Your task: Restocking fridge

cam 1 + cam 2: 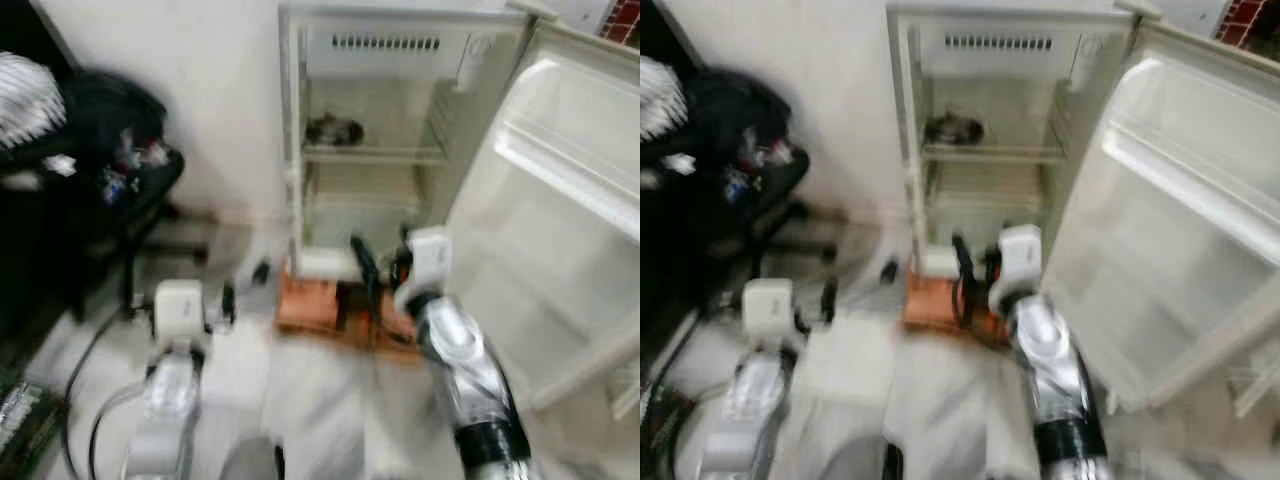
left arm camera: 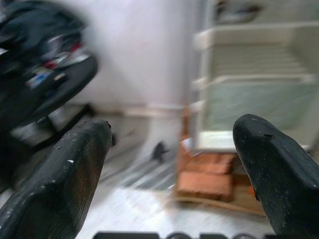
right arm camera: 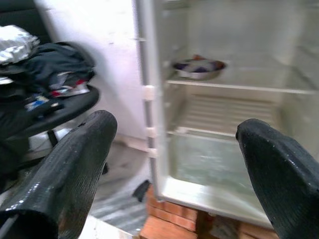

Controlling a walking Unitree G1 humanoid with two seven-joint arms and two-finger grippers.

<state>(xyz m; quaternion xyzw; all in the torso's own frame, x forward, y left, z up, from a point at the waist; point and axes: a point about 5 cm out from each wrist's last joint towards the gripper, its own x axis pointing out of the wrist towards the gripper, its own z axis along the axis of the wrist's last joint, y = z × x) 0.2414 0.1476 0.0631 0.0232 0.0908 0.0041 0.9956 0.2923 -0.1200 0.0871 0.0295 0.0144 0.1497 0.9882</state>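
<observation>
A small white fridge (image 1: 370, 150) stands open against the wall, its door (image 1: 560, 230) swung out to the right. On its upper clear shelf sits a metal bowl (image 3: 198, 67) holding something dark; the lower shelf and the bottom drawer look bare. My right gripper (image 1: 380, 270) is raised in front of the fridge's lower part, open, with nothing between its fingers (image 3: 75, 164). My left gripper (image 1: 243, 288) is lower and further left, over the floor, also open and holding nothing. The views are blurred.
The fridge rests on red bricks (image 1: 320, 305) over a wooden board. A black chair (image 1: 110, 160) piled with clothes stands at the left. A cable (image 1: 80, 370) hangs in a loop beside my left arm. The open door blocks the right side.
</observation>
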